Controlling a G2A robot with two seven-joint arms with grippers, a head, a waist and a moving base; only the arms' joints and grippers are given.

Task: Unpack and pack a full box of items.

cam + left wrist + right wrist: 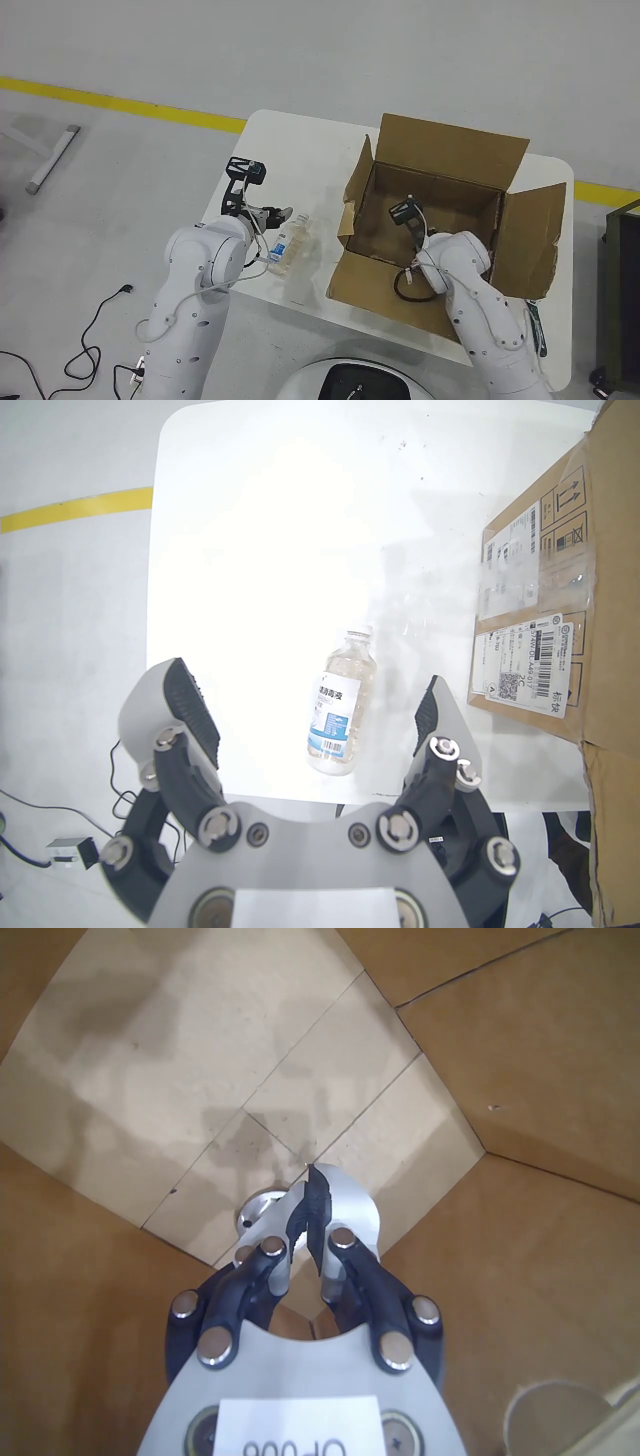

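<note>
Bright light blew the table (280, 550) out to glaring white; inside the box (125, 1028) it was dimmer, soft shadows mottling its floor. Straight edges bowed toward the wrist views' borders.

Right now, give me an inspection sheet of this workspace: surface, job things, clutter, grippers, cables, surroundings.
Surface: white table, faint scuffs, no spills seen.
Job's things: open box on the table, its floor bare where seen; bottle lying on its side beside the box.
Clutter: thin dark strip by the box, too small to tell.
Grippers: left gripper open over the bottle, not gripping it; right gripper shut, inside the box.
Cables: black cable on the floor; black loop at the right wrist.
Surroundings: yellow line on the floor; grey bar lying on the floor.
</note>
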